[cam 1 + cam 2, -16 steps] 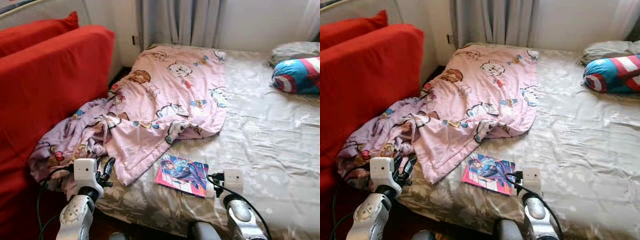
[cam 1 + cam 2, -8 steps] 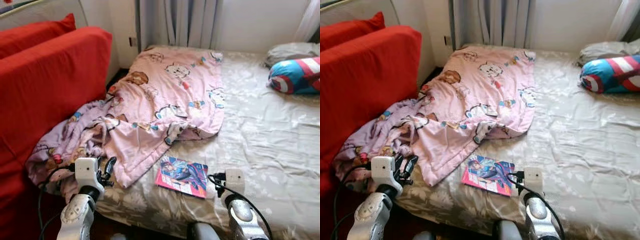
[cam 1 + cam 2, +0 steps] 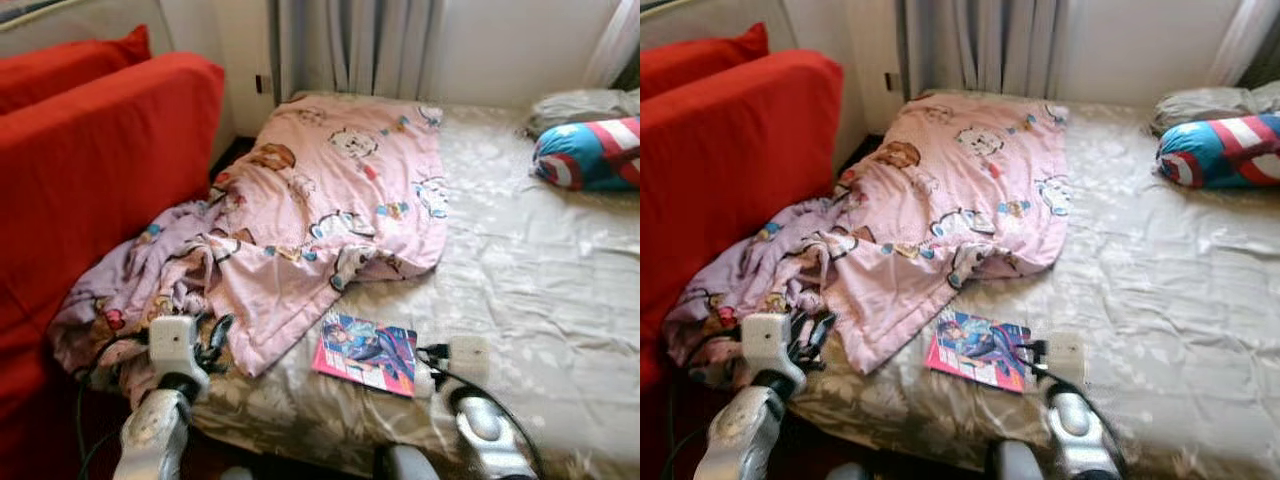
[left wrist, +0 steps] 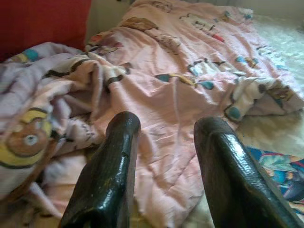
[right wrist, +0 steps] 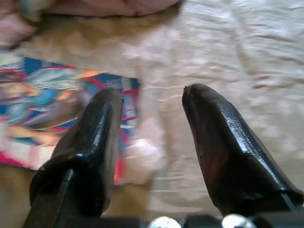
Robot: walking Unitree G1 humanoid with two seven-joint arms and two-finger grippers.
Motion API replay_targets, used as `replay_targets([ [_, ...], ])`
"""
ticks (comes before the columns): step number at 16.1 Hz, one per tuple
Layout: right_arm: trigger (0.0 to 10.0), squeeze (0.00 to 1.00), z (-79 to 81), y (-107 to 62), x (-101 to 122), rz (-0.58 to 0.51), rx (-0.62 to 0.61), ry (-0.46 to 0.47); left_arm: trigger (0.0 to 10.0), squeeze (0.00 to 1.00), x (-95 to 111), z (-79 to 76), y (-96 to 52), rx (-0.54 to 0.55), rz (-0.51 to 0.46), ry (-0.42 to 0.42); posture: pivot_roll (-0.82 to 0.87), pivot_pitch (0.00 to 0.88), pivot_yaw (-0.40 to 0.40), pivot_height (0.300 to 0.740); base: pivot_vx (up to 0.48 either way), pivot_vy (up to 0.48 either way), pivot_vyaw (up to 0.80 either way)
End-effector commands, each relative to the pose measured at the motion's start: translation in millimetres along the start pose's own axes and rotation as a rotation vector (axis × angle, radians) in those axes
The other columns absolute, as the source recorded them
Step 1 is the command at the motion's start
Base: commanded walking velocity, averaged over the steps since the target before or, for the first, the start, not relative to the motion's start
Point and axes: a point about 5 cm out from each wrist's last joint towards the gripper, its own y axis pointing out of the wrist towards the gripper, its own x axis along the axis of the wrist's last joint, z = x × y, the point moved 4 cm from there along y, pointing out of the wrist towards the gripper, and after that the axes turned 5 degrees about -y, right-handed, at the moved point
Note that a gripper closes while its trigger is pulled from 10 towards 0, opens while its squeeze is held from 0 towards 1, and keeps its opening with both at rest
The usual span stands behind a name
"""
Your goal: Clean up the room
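You are near the start of this job, as far as I can judge: nothing on the bed (image 3: 560, 290) looks tidied yet. The largest thing to deal with is the pink cartoon blanket (image 3: 330, 200), which is crumpled and lies diagonally, with its long axis running from the far end by the curtain (image 3: 350, 45) down toward your left hand (image 3: 212, 338). Its bunched lower end spills over the bed edge just beside that hand and against the red sofa (image 3: 90, 180). The left hand has its two black fingers (image 4: 107, 175) parted with a clear gap and nothing between them; it points up along the blanket, and the nearest fold is just ahead of the fingertips. Far beyond your right hand, at the head of the bed, a blue, red and white cushion (image 3: 590, 152) lies next to a grey pillow (image 3: 580, 102); these seem to be in place already. The smallest item is the comic book (image 3: 366, 352), flat on the sheet, cover up, between your two hands and closer to the right one. Its long axis points from the right hand toward the blanket edge. The right hand (image 5: 152, 118) is also spread and empty, hovering low with one finger over the book's near corner and the other over bare sheet. So the blanket and the book are both left to do.
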Motion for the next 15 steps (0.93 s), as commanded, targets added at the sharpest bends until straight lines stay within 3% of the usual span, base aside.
replay_targets([
  [1, 10.0, 0.0, -6.0, 0.0, -1.7, 0.007, -0.014, 0.0, 10.0, 0.0, 4.6, -3.6, 1.6, -0.013, -0.016, -0.008, 0.04, 0.081, -0.004, 0.633, 0.326, 0.0, 0.0],
  [9, 10.0, 0.0, -5.8, -0.3, -3.0, 0.012, -0.016, 0.001, 10.0, 0.0, 5.0, -3.3, 1.5, -0.013, -0.017, -0.005, 0.04, 0.082, -0.002, 0.633, 0.329, 0.0, 0.0],
  [15, 10.0, 0.0, -13.0, 6.1, 2.1, 0.038, -0.008, -0.078, 10.0, 0.0, 5.1, -3.3, 0.1, -0.017, -0.012, -0.002, 0.05, 0.094, 0.006, 0.633, 0.0, 0.0, 0.0],
])
